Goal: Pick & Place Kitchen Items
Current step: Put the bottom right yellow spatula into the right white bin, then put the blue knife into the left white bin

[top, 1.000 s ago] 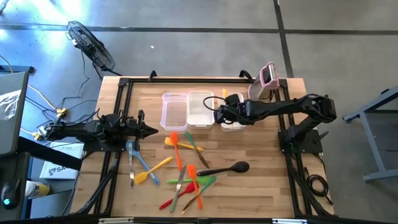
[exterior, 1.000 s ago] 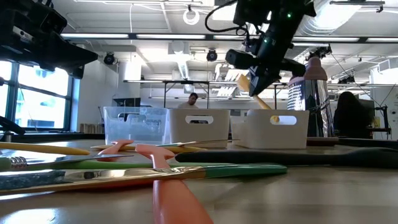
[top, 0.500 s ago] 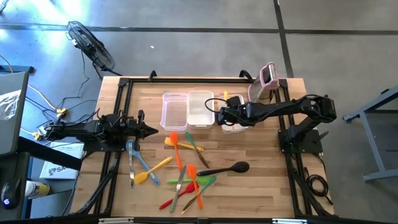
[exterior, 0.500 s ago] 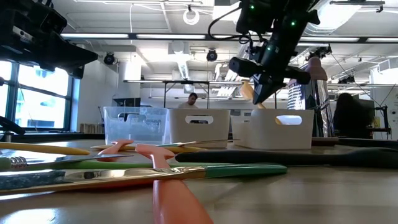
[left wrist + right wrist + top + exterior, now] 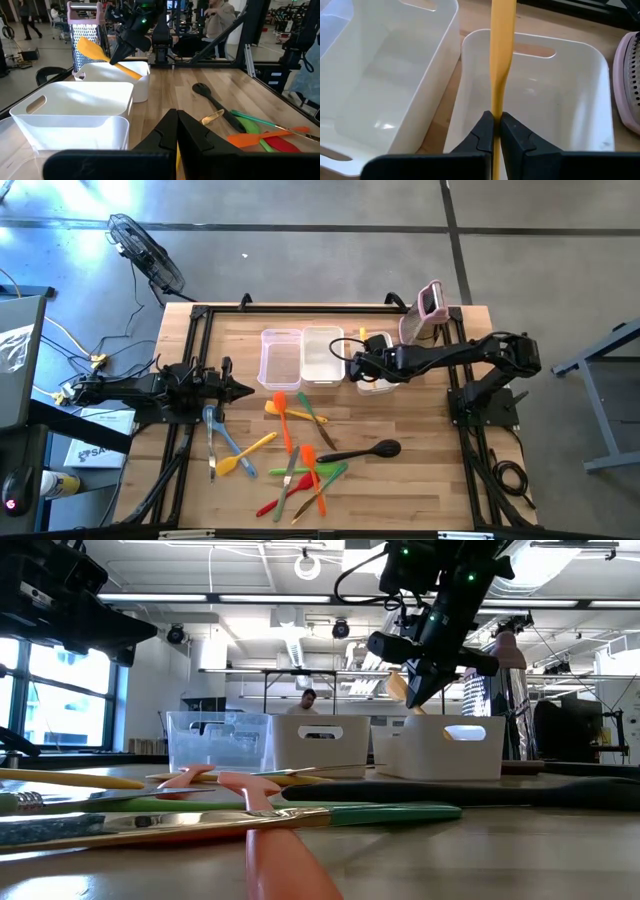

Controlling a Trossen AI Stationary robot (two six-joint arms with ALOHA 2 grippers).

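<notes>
Since a second ago the right gripper (image 5: 362,362) has sunk a little, and it now hangs over the white tub (image 5: 580,100) nearest the right edge of the bench. Close to the front edge lie the loose spoons and spatulas (image 5: 300,465), with a black spoon (image 5: 365,450) beside them. Farther back, the left gripper (image 5: 245,389) waits near the left edge, pinched shut on nothing. At the back, the right gripper is closed on the handle of a yellow spatula (image 5: 105,57), held tilted above the tub.
</notes>
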